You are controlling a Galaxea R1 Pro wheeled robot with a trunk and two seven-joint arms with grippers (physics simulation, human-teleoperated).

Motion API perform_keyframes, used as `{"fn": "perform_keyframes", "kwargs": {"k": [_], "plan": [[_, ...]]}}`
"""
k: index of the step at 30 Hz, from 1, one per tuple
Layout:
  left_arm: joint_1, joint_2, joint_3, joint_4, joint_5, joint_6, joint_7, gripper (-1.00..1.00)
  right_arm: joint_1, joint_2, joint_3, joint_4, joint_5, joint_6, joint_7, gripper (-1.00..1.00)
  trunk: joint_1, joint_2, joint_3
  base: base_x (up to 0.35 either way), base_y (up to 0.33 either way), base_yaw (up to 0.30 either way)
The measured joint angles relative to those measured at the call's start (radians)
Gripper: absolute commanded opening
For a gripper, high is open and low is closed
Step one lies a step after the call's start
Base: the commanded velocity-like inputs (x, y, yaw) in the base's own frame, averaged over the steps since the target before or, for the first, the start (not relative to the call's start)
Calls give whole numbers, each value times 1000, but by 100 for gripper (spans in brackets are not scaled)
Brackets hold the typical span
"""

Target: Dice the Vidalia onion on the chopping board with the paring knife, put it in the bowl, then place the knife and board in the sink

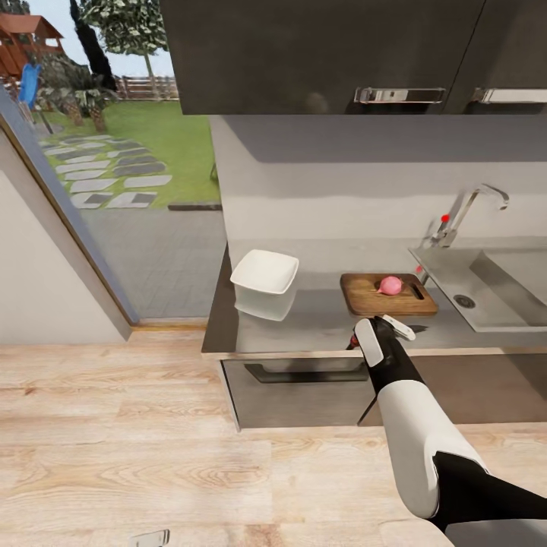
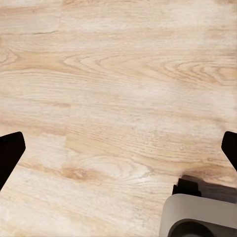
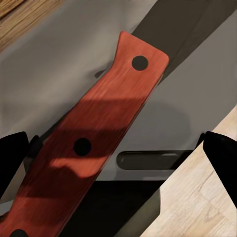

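Onion (image 1: 390,285) on chopping board (image 1: 388,295), staged for dicing | head: right gripper (image 1: 387,328) at countertop (image 1: 304,327) edge | left wrist: fingers (image 2: 10,153) spread, idle over floor (image 2: 118,89) | right wrist: paring knife (image 3: 94,143) handle between fingers (image 3: 12,158); grip unclear.

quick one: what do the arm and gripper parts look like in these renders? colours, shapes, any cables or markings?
In the head view the right arm has a smooth, glossy white rounded shell with black joint sections at the wrist and elbow. No cables or markings show. In the wrist views the fingertips of the right gripper and of the left gripper are plain matte black, blunt wedges at the frame edges.
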Motion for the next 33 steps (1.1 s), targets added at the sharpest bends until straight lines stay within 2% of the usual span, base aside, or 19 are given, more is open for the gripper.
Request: {"fn": "perform_keyframes", "kwargs": {"k": [3,11,13,17,20,33], "plan": [[0,0,0,0,1,0,0,100,0,0,-1,0,0,0,0,-100,0,0,0,0,0,0],[0,0,0,0,1,1,0,100,0,-4,-5,17,-17,-61,-9,-100,0,-1,0,0,0,0],[0,0,0,0,1,1,0,100,0,-5,-12,18,-16,-69,-4,-100,0,0,0,0,0,0],[0,0,0,0,1,1,0,100,0,-5,-49,6,-40,-70,-4,-100,0,0,0,0,0,0],[0,0,0,0,1,1,0,100,0,-3,-59,1,-44,-70,-7,-100,0,0,0,0,0,0],[0,-1,0,0,0,1,0,100,0,0,-62,5,-37,-77,-11,-100,0,0,2,0,0,0]]}}
